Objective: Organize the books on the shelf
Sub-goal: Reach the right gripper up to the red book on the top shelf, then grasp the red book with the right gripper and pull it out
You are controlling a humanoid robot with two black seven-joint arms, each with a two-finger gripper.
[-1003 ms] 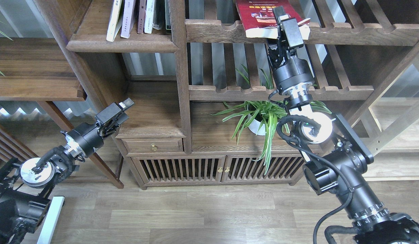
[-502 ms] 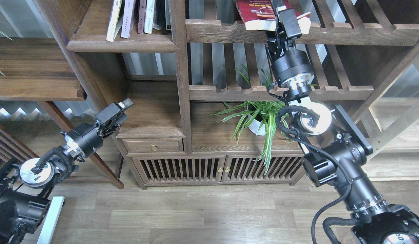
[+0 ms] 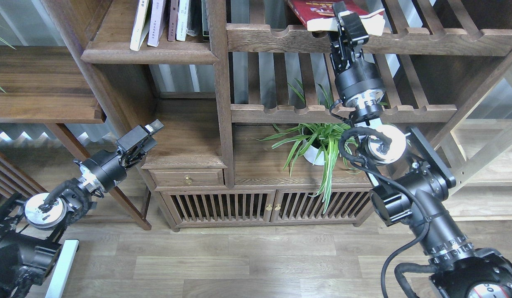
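Left gripper (image 3: pixel 150 130): lower left of the frame, just beside the drawer cabinet's top. You cannot tell whether its fingers are apart or together. It holds nothing and has not moved over the last second.

Upright volumes (image 3: pixel 169 20): upper left of centre, standing on the solid dark shelf (image 3: pixel 148 53). A gap remains on the board to their left. Unchanged.

Potted plant (image 3: pixel 318 145): centre, on the low cabinet top, below the working arm.

Right gripper (image 3: pixel 350 25): top, right of centre, clamped on the near edge of the dark red book (image 3: pixel 318 8).

Change: you have slid the book slightly back. Its near edge still overlaps the scalloped rail (image 3: pixel 281 37).

Meaning: the book still rests on the slatted rack. The move across to the solid shelf is probably still ahead.

Dark red book, appearance: thin paperback with a red cover. Cream page edges face you, and it tilts with the far end cut off by the frame's top.
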